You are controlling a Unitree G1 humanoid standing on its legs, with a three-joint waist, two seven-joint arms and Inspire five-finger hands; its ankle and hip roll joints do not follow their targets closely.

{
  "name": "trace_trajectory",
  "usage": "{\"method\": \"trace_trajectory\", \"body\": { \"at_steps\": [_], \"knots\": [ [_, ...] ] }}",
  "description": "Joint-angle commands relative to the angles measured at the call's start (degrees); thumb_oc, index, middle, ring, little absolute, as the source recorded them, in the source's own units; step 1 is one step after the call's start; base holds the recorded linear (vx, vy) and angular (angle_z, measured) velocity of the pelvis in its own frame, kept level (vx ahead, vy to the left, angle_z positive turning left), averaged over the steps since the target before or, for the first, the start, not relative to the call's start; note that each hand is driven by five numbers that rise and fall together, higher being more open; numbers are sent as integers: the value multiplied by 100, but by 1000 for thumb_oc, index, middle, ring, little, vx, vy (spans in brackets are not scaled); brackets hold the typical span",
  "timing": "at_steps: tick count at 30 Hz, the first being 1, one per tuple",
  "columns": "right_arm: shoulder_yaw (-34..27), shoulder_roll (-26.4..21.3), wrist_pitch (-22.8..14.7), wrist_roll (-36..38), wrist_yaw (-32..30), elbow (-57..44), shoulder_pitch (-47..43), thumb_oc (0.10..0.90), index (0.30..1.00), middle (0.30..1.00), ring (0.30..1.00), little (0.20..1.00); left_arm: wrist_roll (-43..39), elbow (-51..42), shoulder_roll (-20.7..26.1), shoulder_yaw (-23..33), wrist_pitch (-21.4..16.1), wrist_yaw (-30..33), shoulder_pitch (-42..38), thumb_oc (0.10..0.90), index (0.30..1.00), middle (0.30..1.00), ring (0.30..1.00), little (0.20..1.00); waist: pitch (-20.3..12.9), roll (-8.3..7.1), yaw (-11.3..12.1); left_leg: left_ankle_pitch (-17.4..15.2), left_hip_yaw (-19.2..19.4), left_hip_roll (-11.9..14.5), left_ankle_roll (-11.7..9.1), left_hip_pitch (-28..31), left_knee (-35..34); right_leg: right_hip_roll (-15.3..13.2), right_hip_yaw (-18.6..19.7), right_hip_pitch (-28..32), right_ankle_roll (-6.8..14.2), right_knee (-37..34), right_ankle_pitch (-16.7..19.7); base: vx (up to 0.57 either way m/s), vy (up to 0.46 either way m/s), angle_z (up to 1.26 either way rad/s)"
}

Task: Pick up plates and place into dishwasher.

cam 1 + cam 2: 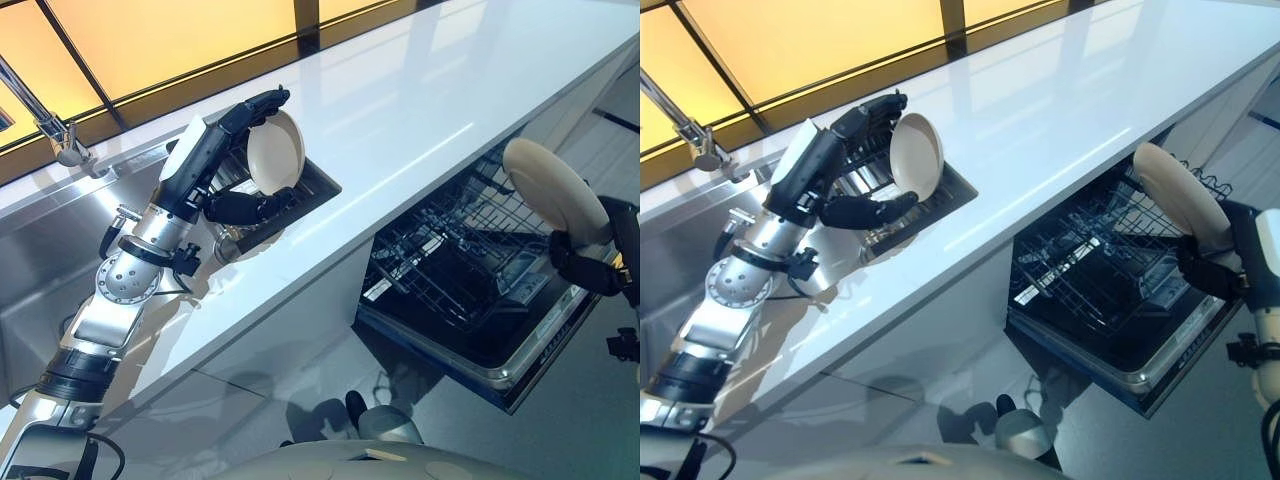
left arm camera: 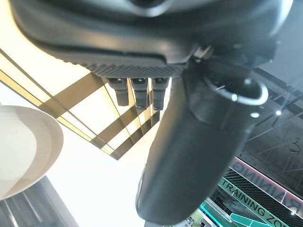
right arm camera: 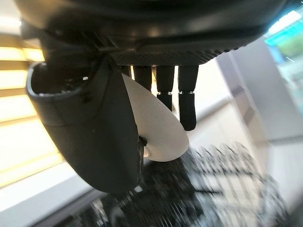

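The left hand (image 1: 225,150) is open around a cream plate (image 1: 275,150) on edge, thumb by one face and fingers over the far rim, just above the dish rack (image 1: 925,205) set in the sink (image 1: 50,250) at the far left. Standing upright, it can likely slip out between the rack's wires. The faucet (image 1: 45,125) is standing further left. The right hand (image 1: 1215,270) is gripping a second plate (image 1: 555,190), thumb across the face and fingers behind it, tilted over the dishwasher's (image 1: 520,365) pulled-out rack (image 1: 450,260) at the right, under the tabletop (image 1: 420,110) edge. The tilt is probably lining the plate up with the tines so it can drop into a slot. This plate is not yet in the rack; the slot it is heading for cannot be told.
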Motion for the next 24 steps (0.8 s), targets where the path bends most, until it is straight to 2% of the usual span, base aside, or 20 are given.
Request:
{"method": "trace_trajectory", "body": {
  "at_steps": [1, 2, 10, 17, 23, 24],
  "knots": [
    [-274, -277, 38, 586, 296, -259, -407, 100, 300, 300, 300, 200, -298, -232, 315, 471, -280, 357, -568, 800, 900, 900, 900, 900, -383, -113, -15, -355, -186, -184, 172, -73, 87, 295, -123, -185, 501, 312, -220, 0, 0, 0],
    [-150, -324, 203, 755, 773, -217, -388, 100, 300, 300, 300, 200, -329, -265, 391, 429, -239, 379, -623, 800, 900, 900, 900, 900, -376, -124, -11, -352, -181, -184, 167, -77, 83, 280, -154, -191, 504, 311, -215, -30, -35, 1],
    [540, -513, 767, 973, 1782, 259, -614, 100, 300, 300, 300, 200, -359, -266, 499, 141, -244, 486, -853, 800, 900, 900, 900, 900, -354, -181, 88, -321, -203, -180, 134, -93, 72, 225, -274, -167, 508, 271, -174, -7, -17, 2],
    [1187, -457, 914, 989, 1849, 643, -992, 100, 300, 300, 300, 200, -392, -260, 487, -114, -251, 502, -1016, 800, 900, 900, 900, 900, -339, -204, 225, -317, -244, -181, 128, -94, 70, 180, -373, -131, 509, 240, -158, -4, -17, 6],
    [1831, -357, 1019, 839, 1622, 1165, -1497, 100, 300, 300, 300, 200, -423, -298, 422, -360, -204, 514, -1186, 800, 900, 900, 900, 900, -328, -213, 383, -321, -294, -184, 135, -85, 74, 132, -463, -71, 506, 204, -150, -2, -17, 6],
    [2042, -329, 1121, 858, 1569, 1365, -1729, 100, 300, 300, 300, 200, -458, -298, 410, -451, -217, 509, -1251, 800, 900, 900, 900, 900, -338, -216, 470, -305, -308, -187, 136, -95, 69, 115, -494, -77, 494, 198, -133, -4, -27, 6]
  ]
}}
